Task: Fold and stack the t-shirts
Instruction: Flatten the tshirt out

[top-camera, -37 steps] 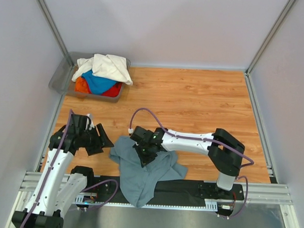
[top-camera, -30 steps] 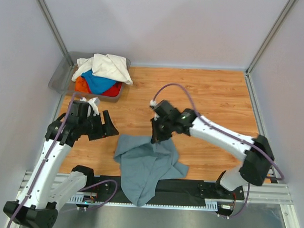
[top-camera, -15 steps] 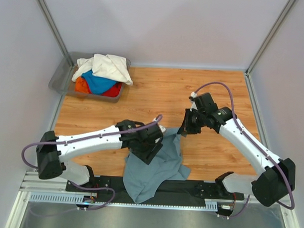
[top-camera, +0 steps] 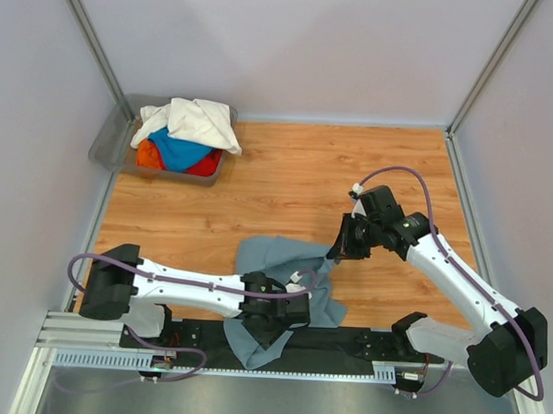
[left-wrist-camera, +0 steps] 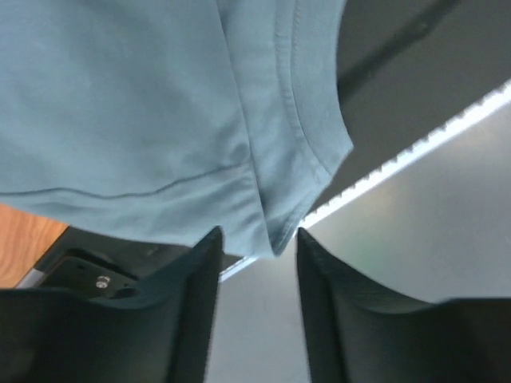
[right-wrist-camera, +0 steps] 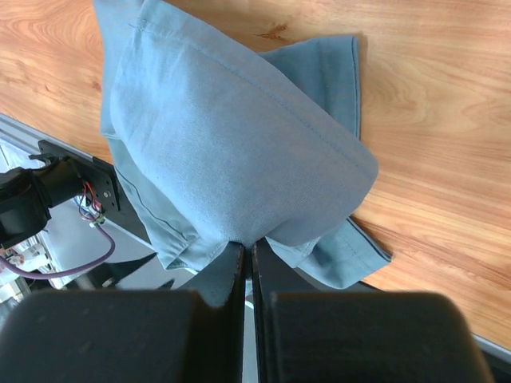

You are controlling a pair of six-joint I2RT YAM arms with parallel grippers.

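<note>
The slate grey-blue t-shirt (top-camera: pixel 273 266) lies crumpled at the table's near edge, its lower part hanging over the black rail. My right gripper (top-camera: pixel 334 253) is shut on a fold of its right edge and lifts it; the right wrist view shows the cloth (right-wrist-camera: pixel 231 152) pinched at the fingertips (right-wrist-camera: pixel 247 244). My left gripper (top-camera: pixel 270 326) is open over the hanging part. In the left wrist view a hem corner (left-wrist-camera: pixel 271 231) dangles between the open fingers (left-wrist-camera: pixel 200 275). Cream-white (top-camera: pixel 199 121), bright blue (top-camera: pixel 178 152) and red-orange (top-camera: pixel 149 155) t-shirts lie piled in the bin.
The grey plastic bin (top-camera: pixel 109 143) stands at the far left corner. White walls with metal posts close in the wooden table (top-camera: pixel 351 164). The black rail and aluminium frame (top-camera: pixel 363 342) run along the near edge, below the shirt.
My right gripper took the shirt's edge and pulled it right and away. My left arm swung in from the left and moved down over the shirt's hanging near part.
</note>
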